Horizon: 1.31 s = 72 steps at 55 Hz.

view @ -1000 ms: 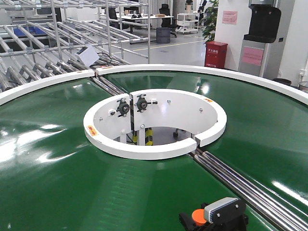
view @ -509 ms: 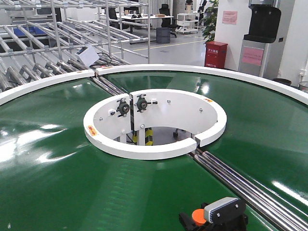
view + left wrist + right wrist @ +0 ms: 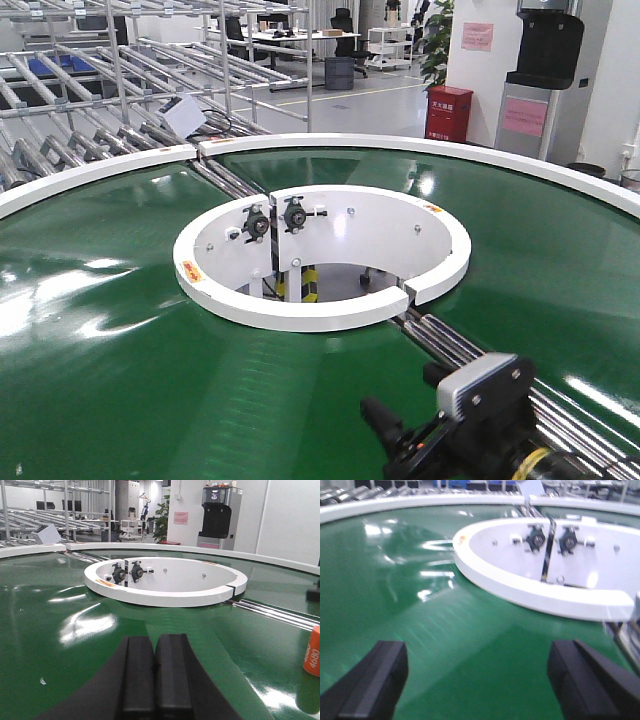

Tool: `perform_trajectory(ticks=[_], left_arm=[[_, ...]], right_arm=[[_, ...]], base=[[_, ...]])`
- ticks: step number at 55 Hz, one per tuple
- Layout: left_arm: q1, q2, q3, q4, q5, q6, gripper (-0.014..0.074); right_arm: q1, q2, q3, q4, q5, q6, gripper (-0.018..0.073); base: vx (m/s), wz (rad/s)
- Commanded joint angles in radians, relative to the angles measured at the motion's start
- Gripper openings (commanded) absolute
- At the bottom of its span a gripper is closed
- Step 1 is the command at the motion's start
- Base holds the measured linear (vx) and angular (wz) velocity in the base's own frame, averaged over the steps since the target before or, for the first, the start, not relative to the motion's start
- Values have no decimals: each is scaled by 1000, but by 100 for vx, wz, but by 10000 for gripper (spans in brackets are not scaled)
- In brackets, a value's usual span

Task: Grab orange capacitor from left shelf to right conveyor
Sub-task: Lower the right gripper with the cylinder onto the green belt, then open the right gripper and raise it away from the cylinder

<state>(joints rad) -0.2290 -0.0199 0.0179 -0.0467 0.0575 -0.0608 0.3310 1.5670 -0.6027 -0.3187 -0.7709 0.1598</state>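
Observation:
The orange capacitor (image 3: pixel 312 651) stands upright on the green conveyor belt (image 3: pixel 75 610), at the right edge of the left wrist view; it is free of both grippers. My left gripper (image 3: pixel 155 672) is shut and empty, low over the belt, to the left of the capacitor. My right gripper (image 3: pixel 480 680) is open wide and empty, with only green belt between its fingers (image 3: pixel 375 677). In the front view the right arm and its wrist camera (image 3: pixel 480 385) show at the bottom edge, and the capacitor is hidden there. The left shelf (image 3: pixel 80 90) is at the back left.
A white inner ring (image 3: pixel 320 255) with bearings sits at the belt's centre. Metal rollers (image 3: pixel 480 365) cross the belt from the ring towards the front right. A white outer rim (image 3: pixel 400 145) bounds the belt. A red cabinet (image 3: pixel 449 113) stands behind.
The right arm has risen and moved into the front view, up and right. The capacitor that showed beside its wrist camera is now hidden behind it there.

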Motion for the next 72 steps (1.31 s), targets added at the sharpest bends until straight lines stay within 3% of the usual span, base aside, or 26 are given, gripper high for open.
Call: perform_trajectory(ticks=[1, 4, 9, 11, 17, 26, 41, 60, 65, 72], left_arm=[[-8, -5, -30, -5, -81, -6, -6], [-8, -5, -30, -5, -81, -6, -6], [-8, -5, -30, -5, -81, -6, -6], [-8, -5, -30, -5, -81, -6, -6], [-8, -5, -30, -5, -81, -6, -6], [-8, -5, -30, -5, -81, -6, -6], [-8, -5, -30, -5, -81, -6, -6], [-8, -5, -30, -5, -81, -6, -6], [-8, -5, -30, -5, -81, -6, -6], [-8, -5, -30, -5, -81, -6, -6]], right_arm=[[0, -202, -19, -62, 114, 128, 456], [0, -320, -19, -106, 251, 226, 330], [0, -525, -19, -206, 501, 396, 39], [0, -594, -19, -244, 585, 443, -15], [0, -803, -18, -334, 801, 508, -12], [0, -989, -18, -364, 933, 493, -10], [-1, -1134, -18, -364, 962, 497, -11], [-1, -1137, -18, -361, 970, 488, -11], [-1, -1114, -18, -207, 985, 381, -11], [-1, -1095, -7, 80, 1021, 25, -11]], base=[[0, 0], [0, 0], [0, 0], [0, 0], [0, 0], [0, 0], [0, 0], [0, 0], [0, 0], [0, 0]])
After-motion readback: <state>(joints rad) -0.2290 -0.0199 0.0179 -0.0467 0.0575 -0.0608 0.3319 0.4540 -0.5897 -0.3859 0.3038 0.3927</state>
